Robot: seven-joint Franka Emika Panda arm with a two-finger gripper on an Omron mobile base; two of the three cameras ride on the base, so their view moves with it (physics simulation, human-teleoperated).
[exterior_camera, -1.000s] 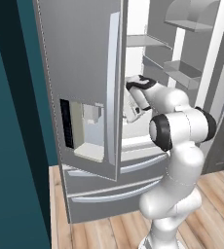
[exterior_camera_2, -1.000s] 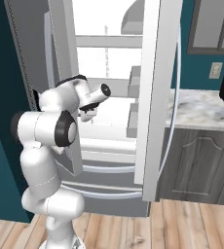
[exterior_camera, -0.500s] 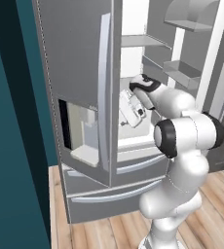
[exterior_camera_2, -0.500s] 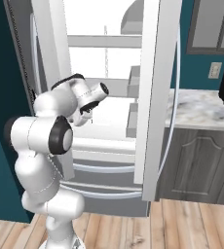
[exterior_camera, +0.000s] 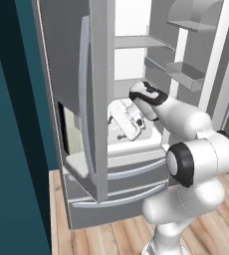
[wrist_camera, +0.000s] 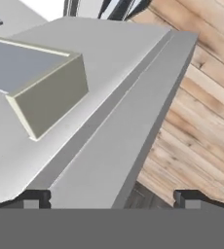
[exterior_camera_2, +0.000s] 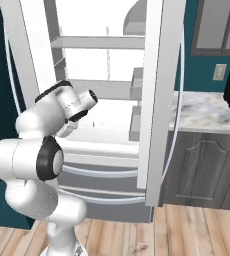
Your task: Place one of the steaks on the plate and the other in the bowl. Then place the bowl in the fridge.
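One fridge stands ahead with both upper doors swung open, and the white arm reaches in between them. One gripper shows at the bottom of the hand view, its two dark fingertips set far apart at either side, so the jaws stand wide open and hold nothing. Between those tips lies the grey edge of the left door, running away toward the wooden floor.

Two open doors frame the interior. From the left base view the left door stands edge-on just beside the hand, with the dispenser recess on its outer face. From the right base view the right door stands edge-on between the interior and the tabletop, well apart from the arm. Two white shelves cross the interior, and three door bins hang on the right door. Two lower drawers sit shut beneath the arm.

Open room lies in front of the fridge over the floor. Steaks, plate and bowl cannot be made out.
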